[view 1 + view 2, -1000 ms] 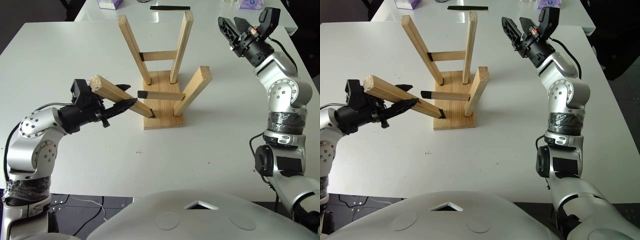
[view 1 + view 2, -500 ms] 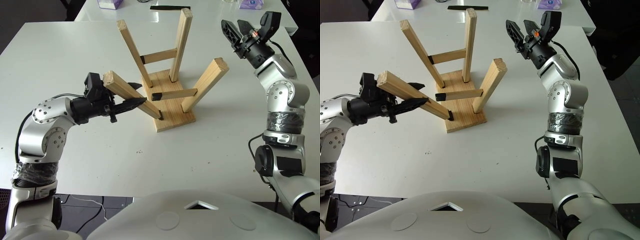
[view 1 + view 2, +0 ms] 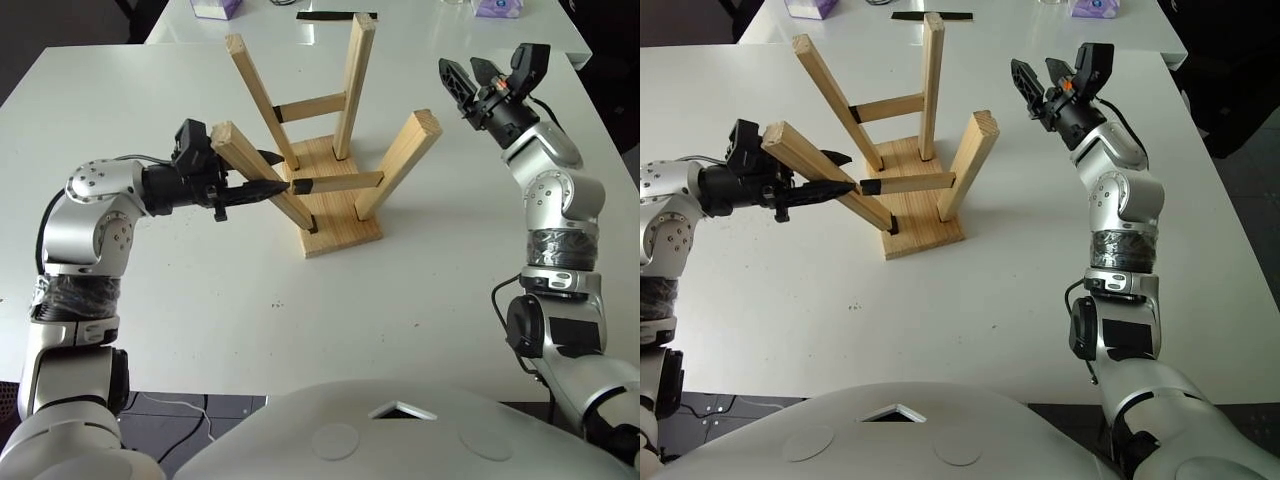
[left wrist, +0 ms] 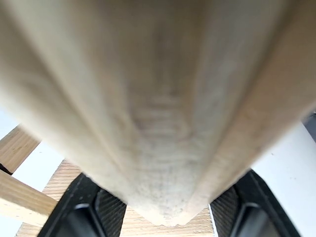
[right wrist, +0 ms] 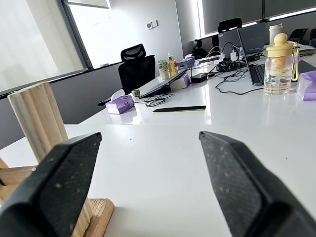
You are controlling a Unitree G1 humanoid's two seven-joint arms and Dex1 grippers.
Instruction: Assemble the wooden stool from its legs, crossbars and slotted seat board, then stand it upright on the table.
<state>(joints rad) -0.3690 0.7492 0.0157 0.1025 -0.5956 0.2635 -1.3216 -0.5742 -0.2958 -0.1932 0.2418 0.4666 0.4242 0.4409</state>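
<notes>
Upside down at the centre of the white surface [image 3: 200, 300]: the stool [image 3: 343, 135], with its seat board [image 3: 340, 225] flat on the surface and all four legs pointing up. At centre left of the eye views, the left gripper [image 3: 268, 172], clenched on the slanting leg [image 3: 233, 148], one finger on each side of the wood, just beside the black-tipped end of the lower crossbar [image 3: 345, 182]. Higher up, between the two rear legs, the upper crossbar [image 3: 312, 106]. At centre right, leaning outward, the thick leg [image 3: 400, 162]. At the upper right, off the surface and apart from the stool, the right gripper [image 3: 490, 75], released and grasping nothing. Up close in the left wrist view: the blurred underside of the slanting leg, with dark ribbed fingers [image 4: 106, 210] against its sides at both lower corners and a strip of seat board beneath. Added by the right wrist view: wide-spread fingers [image 5: 59, 192] low in the frame, the square-cut top of the thick leg at the left edge, a corner of the seat board at the bottom, and beyond them a black strip [image 5: 180, 108] lying on the far surface, an office chair [image 5: 136, 66] and a bottle with a yellow top [image 5: 280, 61].
</notes>
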